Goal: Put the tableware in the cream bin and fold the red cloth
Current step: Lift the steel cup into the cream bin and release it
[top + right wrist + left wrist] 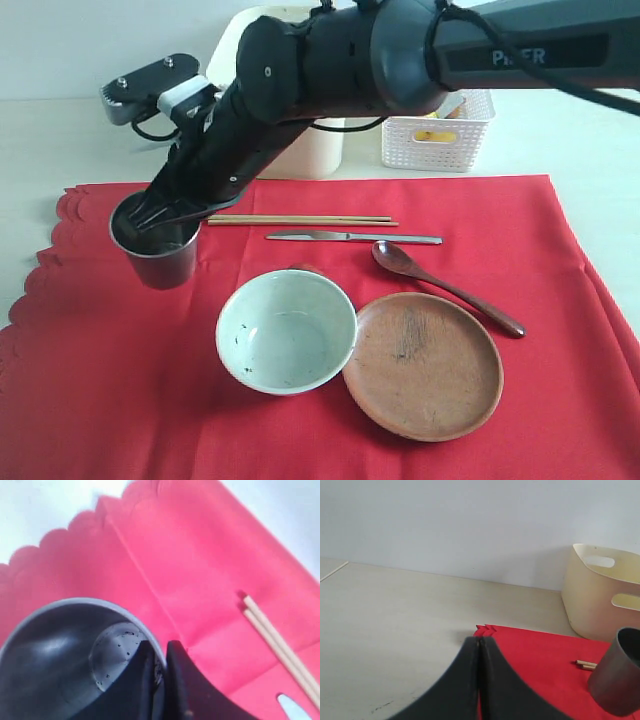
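My right gripper (165, 215) reaches across to the left and is shut on the rim of the steel cup (160, 262), one finger inside and one outside (161, 652). The cup (65, 655) leans a little over the red cloth (110, 380). On the cloth lie the chopsticks (300, 219), the knife (350, 237), the dark spoon (440, 285), the speckled bowl (286, 330) and the wooden plate (425, 365). The cream bin (310, 150) stands behind the arm, off the cloth. My left gripper (479, 647) is shut and empty near the cloth's far left corner; the exterior view does not show it.
A white lattice basket (440, 130) with something yellow inside stands to the right of the cream bin. The right arm spans the back of the scene. Pale tabletop (395, 630) surrounds the cloth, and a wall rises behind it.
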`<state>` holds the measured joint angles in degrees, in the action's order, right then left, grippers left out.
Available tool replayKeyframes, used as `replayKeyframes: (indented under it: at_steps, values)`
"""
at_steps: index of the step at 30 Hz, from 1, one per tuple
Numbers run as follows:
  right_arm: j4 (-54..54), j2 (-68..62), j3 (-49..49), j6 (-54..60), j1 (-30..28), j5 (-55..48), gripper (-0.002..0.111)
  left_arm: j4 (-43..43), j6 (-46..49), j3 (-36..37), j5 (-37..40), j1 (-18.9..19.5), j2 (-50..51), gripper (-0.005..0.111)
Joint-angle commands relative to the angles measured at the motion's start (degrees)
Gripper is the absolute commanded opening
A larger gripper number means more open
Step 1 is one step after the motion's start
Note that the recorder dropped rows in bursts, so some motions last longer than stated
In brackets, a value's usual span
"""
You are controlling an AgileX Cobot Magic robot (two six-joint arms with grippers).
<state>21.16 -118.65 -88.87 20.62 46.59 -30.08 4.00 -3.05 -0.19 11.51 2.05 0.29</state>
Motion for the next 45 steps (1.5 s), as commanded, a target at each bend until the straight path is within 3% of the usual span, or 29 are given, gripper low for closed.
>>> replayKeyframes:
  at_steps: [1,10,22,45]
  values:
    - [-0.5,3.3,-0.1,0.3,0.0,3.3,0.000,0.2,0.3,0.2,-0.1,0.1,-0.3,0.000]
    - [-0.8,9.2,-0.1,0.3,-5.0,14.0,0.000,0.2,0.3,0.2,-0.1,0.1,-0.3,0.000]
    - [-0.4,8.6,-0.1,-3.0,-18.4,31.1,0.000,0.2,0.3,0.2,-0.1,0.1,-0.3,0.000]
    - [-0.5,-1.4,-0.2,-2.7,-20.5,41.0,0.001,0.2,0.3,0.2,-0.1,0.1,-0.3,0.000]
